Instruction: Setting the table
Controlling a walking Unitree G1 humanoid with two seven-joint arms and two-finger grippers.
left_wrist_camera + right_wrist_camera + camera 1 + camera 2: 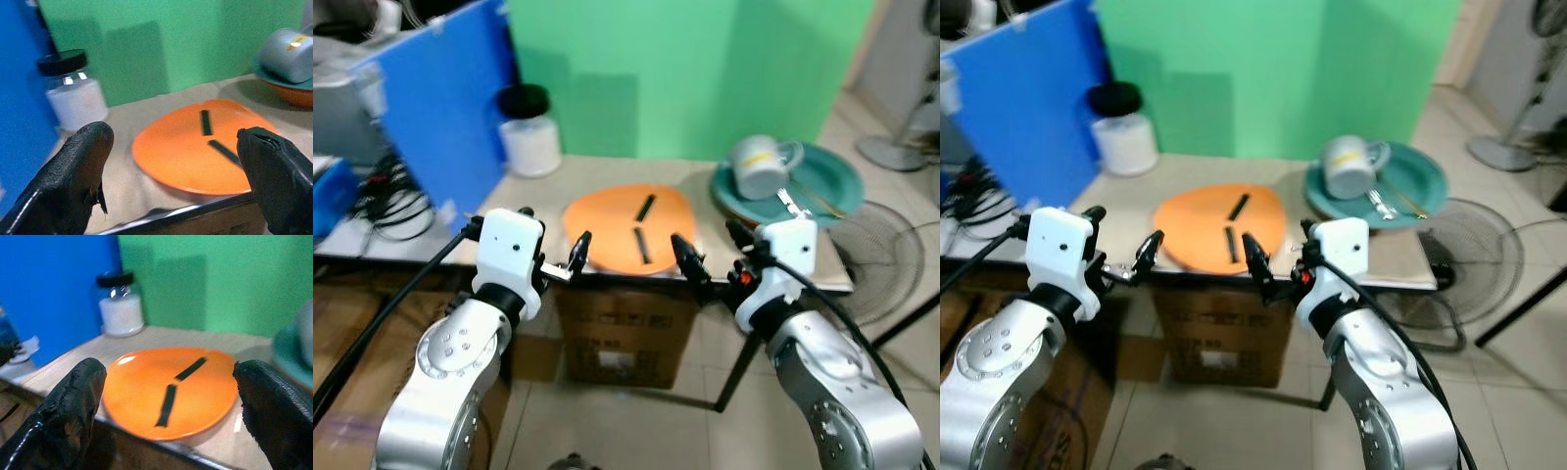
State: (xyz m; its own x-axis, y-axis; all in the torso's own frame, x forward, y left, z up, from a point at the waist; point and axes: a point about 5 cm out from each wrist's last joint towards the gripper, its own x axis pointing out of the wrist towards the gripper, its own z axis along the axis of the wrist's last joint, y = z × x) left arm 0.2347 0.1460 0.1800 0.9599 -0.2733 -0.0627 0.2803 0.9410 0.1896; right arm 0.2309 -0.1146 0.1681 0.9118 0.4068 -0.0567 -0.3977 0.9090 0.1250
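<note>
Orange plate [628,227], frame centre: looking rigid, slick, breakable; take by near rim. Left gripper [576,257], right gripper [705,257] hovering spread, grasping nothing.

A green screen [705,69] stands behind the tabletop [700,176], with a blue board [440,108] at its left edge. Cardboard boxes [622,338] sit beneath on the pale tiled floor [715,431]. Fans [876,259] stand on the floor to the right. Cables [391,201] lie tangled at far left.

Mug [762,164] on right plate [832,174] (jar [530,132] left)
</note>
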